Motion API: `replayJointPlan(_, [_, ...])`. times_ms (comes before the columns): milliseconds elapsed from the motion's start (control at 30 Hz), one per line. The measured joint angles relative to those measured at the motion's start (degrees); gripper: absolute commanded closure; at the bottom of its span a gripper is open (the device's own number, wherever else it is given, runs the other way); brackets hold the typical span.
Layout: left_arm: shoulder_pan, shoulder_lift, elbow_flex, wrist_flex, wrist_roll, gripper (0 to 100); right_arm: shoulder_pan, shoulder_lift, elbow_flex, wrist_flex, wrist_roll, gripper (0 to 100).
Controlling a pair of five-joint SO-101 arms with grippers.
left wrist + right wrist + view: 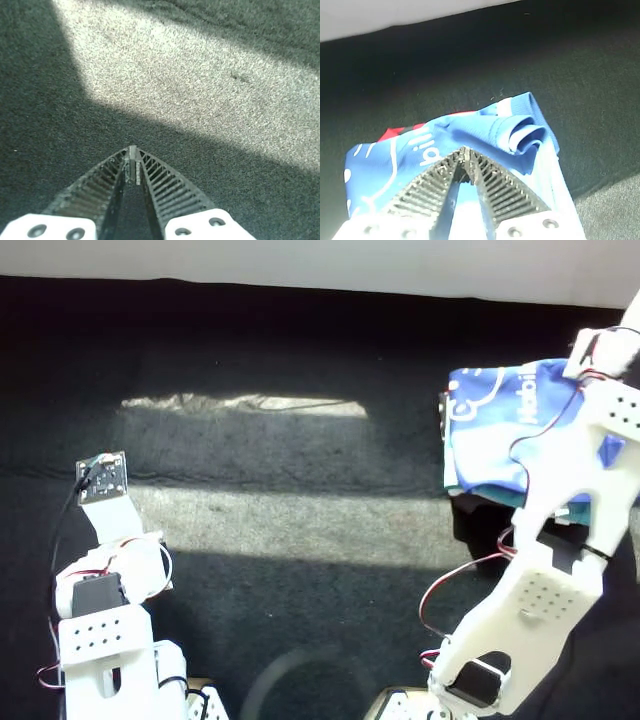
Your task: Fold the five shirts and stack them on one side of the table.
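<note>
Blue shirt (520, 131) directly beneath right end effector (465, 159), jaws together; left end effector (131, 162) likewise together.

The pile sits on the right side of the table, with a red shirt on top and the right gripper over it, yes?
Nearly. The top shirt is blue, not red, as the right wrist view shows. The pile does sit on the right side of the table, with the right gripper over it.

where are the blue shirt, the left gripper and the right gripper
blue shirt (492, 435), high view, its printed top face
left gripper (132, 151), left wrist view, tips of shut jaws
right gripper (465, 152), right wrist view, jaw tips
</note>
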Motion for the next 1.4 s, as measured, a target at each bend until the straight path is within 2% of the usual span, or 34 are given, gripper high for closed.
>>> replayJointPlan(133, [0.0,0.0,0.0,0.0,0.0,99,0.4,2.2,-0.3,-2.0,1.1,99.2])
replayJointPlan(400, [0.0,0.0,0.0,0.0,0.0,99,4.6,11.0,-0.2,-13.0,1.1,99.2])
replayJointPlan(667, [0.0,0.0,0.0,0.0,0.0,99,4.6,16.0,-0.2,-25.8,1.1,99.2])
replayJointPlan(967, [0.0,0.0,0.0,0.0,0.0,99,7.7,22.6,-0.3,-27.3,1.1,99.2])
replayJointPlan(1400, [0.0,0.0,0.0,0.0,0.0,99,9.8,28.7,-6.2,-22.5,-0.8,99.2])
